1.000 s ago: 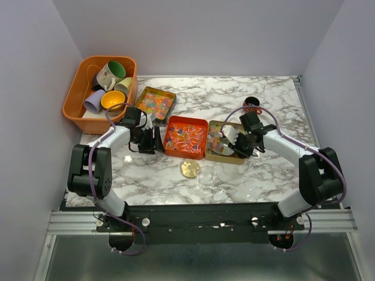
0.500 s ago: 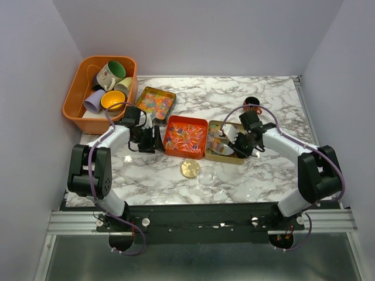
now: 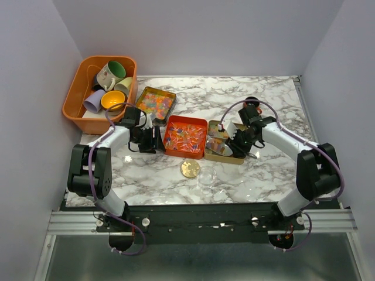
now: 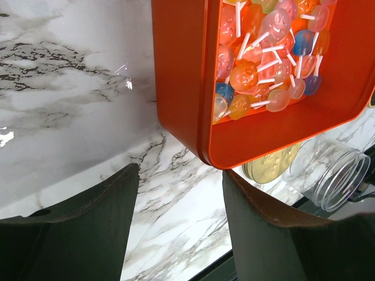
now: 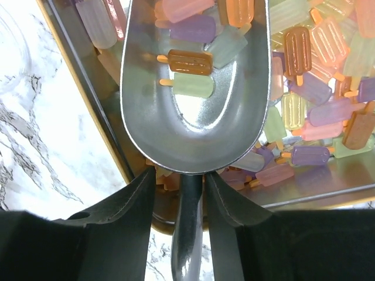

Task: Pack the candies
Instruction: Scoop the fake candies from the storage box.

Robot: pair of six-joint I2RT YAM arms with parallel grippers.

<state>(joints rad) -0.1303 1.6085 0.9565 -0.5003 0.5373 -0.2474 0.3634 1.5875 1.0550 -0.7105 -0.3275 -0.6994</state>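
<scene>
The candies fill three trays. An orange tray [image 3: 186, 137] holds lollipop-shaped sweets [image 4: 263, 64]. A gold tray [image 3: 225, 158] holds ice-lolly-shaped sweets [image 5: 316, 105]. A dark tray [image 3: 155, 102] at the back holds mixed ones. My right gripper [image 3: 237, 142] is part open around the handle of a metal scoop [image 5: 193, 123] lying in the gold tray, with several sweets [image 5: 190, 61] in its bowl. My left gripper [image 4: 179, 193] is open and empty, low over the table beside the orange tray's left near corner [image 4: 181, 88].
A flat gold disc [image 3: 190, 169] and a clear jar [image 3: 207, 175] standing upright are just in front of the trays. An orange bin [image 3: 79, 93] of mugs stands at the back left. A small dark object [image 3: 251, 102] sits behind the right arm.
My right gripper has shifted a little back and left with the scoop, pushing it further into the gold tray. The left arm has not moved.
</scene>
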